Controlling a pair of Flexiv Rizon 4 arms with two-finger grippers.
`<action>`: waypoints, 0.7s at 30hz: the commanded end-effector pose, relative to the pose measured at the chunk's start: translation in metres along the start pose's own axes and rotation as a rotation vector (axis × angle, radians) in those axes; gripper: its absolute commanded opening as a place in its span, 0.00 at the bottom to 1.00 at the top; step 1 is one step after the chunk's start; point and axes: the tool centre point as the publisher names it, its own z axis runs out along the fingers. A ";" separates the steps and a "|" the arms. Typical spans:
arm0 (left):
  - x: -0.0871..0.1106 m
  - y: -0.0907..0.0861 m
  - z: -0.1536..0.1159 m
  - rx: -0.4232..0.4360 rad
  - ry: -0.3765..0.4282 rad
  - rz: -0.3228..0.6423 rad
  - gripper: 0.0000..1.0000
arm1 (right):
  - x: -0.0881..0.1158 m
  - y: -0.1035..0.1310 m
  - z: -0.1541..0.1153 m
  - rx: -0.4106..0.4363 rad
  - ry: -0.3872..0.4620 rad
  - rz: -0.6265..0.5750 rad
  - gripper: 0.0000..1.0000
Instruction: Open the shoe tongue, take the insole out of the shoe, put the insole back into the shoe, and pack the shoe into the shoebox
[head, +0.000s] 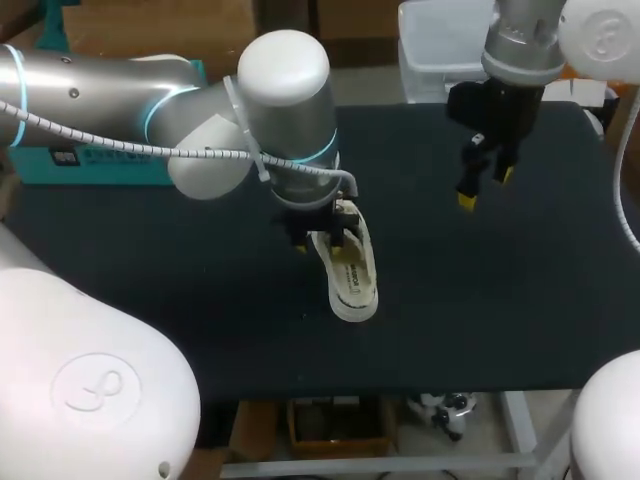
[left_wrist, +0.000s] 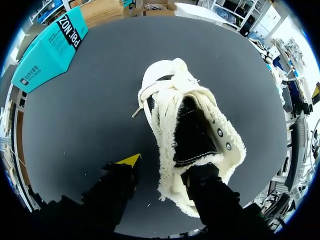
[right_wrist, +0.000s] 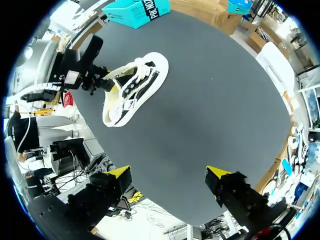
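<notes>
Early days, I reckon. The shoe sits mid-table with the left gripper half open, one finger down inside the opening and the other outside, off the fleece. The insole looks like it's in there, but it's hard to tell. The shoebox waits at the far left edge. The right gripper hangs open, well clear. Nothing's in the way.

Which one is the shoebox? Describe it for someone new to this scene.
Start at the dark table. At its far left edge, behind my left arm, lies the shoebox. It is the only teal, flat-sided thing; the cream fleecy shoe sits mid-table.
</notes>
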 end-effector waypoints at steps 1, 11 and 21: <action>0.003 -0.005 0.008 -0.004 -0.011 -0.012 0.45 | 0.006 0.005 0.000 0.028 -0.027 -0.018 1.00; 0.008 -0.002 0.009 -0.028 0.016 -0.039 0.00 | 0.004 -0.005 0.002 -0.038 -0.020 -0.048 1.00; 0.014 0.005 0.000 -0.043 0.062 0.031 0.00 | 0.001 -0.005 0.006 -0.021 0.010 -0.119 1.00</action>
